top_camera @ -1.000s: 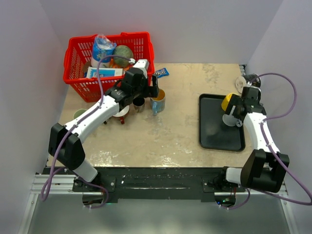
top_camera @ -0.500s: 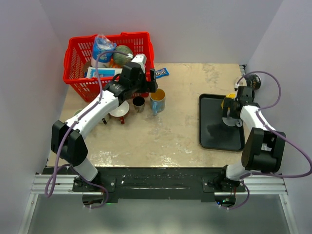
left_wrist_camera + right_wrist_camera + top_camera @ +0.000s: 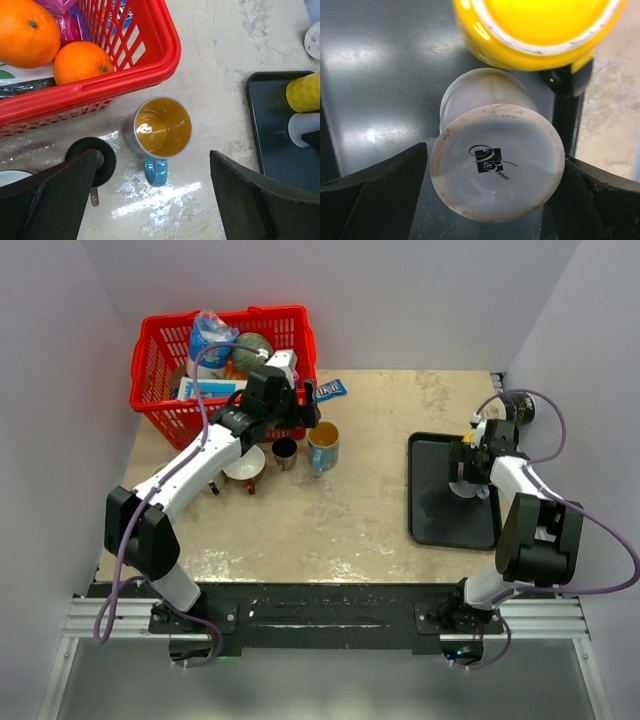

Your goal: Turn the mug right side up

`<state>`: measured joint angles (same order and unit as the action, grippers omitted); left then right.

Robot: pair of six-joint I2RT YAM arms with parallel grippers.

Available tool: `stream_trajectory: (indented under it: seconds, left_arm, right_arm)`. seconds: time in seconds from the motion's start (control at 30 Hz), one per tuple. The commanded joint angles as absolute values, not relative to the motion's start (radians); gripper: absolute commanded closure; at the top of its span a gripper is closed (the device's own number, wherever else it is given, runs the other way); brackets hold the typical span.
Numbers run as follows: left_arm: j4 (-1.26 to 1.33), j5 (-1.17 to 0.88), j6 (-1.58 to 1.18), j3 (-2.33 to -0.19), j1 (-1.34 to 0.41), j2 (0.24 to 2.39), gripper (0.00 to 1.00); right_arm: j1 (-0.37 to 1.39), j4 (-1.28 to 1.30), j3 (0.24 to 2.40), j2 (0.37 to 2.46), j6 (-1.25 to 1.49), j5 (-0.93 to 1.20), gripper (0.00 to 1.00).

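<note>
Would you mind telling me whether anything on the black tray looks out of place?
Yes: the white mug on the tray stands upside down, its logo-printed base facing up. The yellow mug beside it also appears to be base-up. Nothing looks spilled or broken.

A small black logo (image 3: 487, 160) with looping script is showing on the upturned white ceramic mug (image 3: 520, 150), unreadable.

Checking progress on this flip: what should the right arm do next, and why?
Probably close the right gripper on the white mug: it stands base-up on the black tray, beside a yellow mug, and the open fingers flank its base with no grip visible yet.
</note>
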<state>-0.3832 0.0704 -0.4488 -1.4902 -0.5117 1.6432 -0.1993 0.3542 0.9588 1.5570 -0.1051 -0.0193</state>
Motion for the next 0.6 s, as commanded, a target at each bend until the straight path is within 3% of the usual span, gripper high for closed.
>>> stream_trajectory:
  seconds: [0.0,0.27,0.57]
  left_arm:
    - [-0.354,0.063,-0.436,-1.477,-0.503,1.628,0.01]
    - [-0.334,0.072,-0.448,-1.444,-0.502,1.606,0.01]
    - [-0.279,0.071,-0.463,-1.375,-0.502,1.556,0.02]
  right_arm:
    - [-0.199,0.322,0.957,1.5,-0.065,0.077,0.07]
    - [-0.189,0.265,0.879,1.394,0.029,0.158,0.09]
    - [-0.132,0.331,0.907,1.448,0.006,0.16,0.12]
